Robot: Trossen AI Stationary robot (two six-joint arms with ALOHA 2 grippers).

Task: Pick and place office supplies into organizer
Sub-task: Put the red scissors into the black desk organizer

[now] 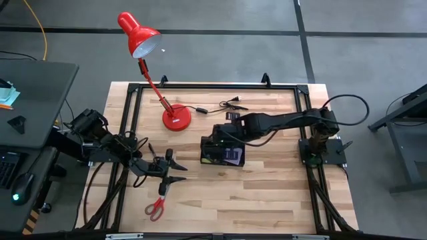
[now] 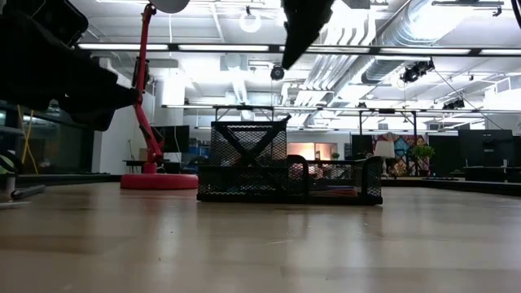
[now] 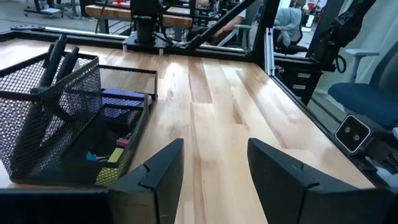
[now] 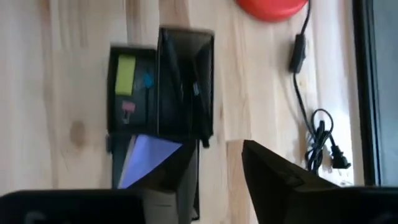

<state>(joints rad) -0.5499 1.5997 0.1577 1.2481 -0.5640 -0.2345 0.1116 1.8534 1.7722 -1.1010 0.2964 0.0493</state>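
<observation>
Black mesh organizer (image 1: 222, 151) sits under the right gripper (image 1: 223, 131), jaws apart.

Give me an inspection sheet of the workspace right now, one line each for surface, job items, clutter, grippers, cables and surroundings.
Surface: wooden table inside a black frame.
Job's things: black mesh organizer mid-table, holding pens, a purple pad and small coloured items; red-handled scissors lie outside it on the wood, near the left arm.
Clutter: red desk lamp, its base on the table's far side.
Grippers: left gripper open, empty, just above the scissors; right gripper open, empty, over the organizer.
Cables: black cable with plug lies beside the lamp base.
Surroundings: dark desk beside the left arm; grey floor around; no person clearly seen.
</observation>
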